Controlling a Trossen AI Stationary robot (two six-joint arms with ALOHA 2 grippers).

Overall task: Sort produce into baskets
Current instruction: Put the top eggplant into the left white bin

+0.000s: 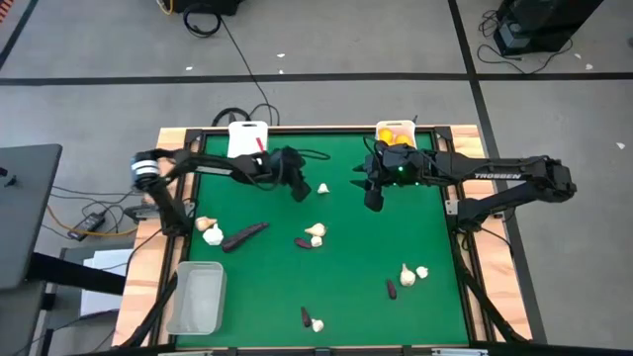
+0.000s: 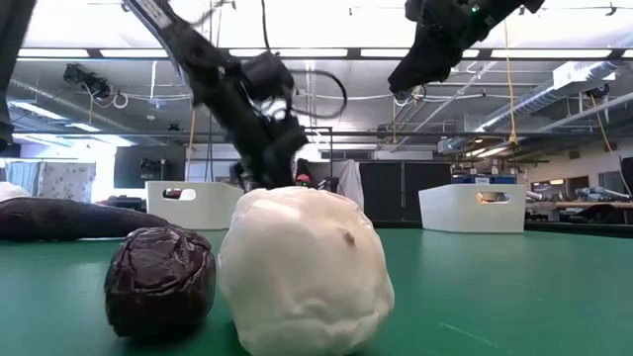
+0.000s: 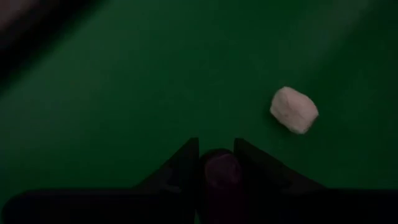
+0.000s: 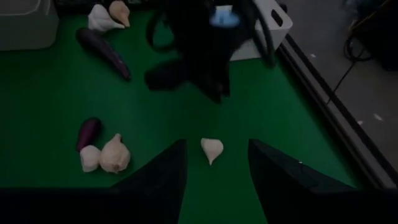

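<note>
Holding a small purple eggplant (image 3: 219, 171) between its two dark fingers (image 3: 180, 171), the left gripper (image 1: 300, 191) hangs over the green counter (image 1: 336, 287) near the middle of the far edge. Its fingers are narrow and press on both sides of the eggplant. A white garlic bulb (image 1: 322, 188) lies on the counter just beside it.

The right gripper (image 1: 373, 198) hangs over the counter near the far right corner. Its fingers (image 4: 158, 177) stand apart and hold nothing.

A white basket (image 1: 248, 137) sits at the far edge, left of the middle. Another white basket (image 1: 396, 132) sits at the far edge near the right corner, and it has yellow and orange fruits (image 1: 394, 135) inside. A clear basket (image 1: 195, 297) sits at the near left corner.

More food lies on the counter. A long eggplant (image 1: 244, 235) and two garlic bulbs (image 1: 209, 229) are near the left edge. Garlic (image 1: 316, 232) and a small eggplant (image 1: 303, 241) are in the middle. Garlic (image 1: 412, 272) and an eggplant (image 1: 391, 288) lie toward the right edge. One eggplant (image 1: 305, 315) and one garlic bulb (image 1: 317, 324) lie by the near edge
</note>
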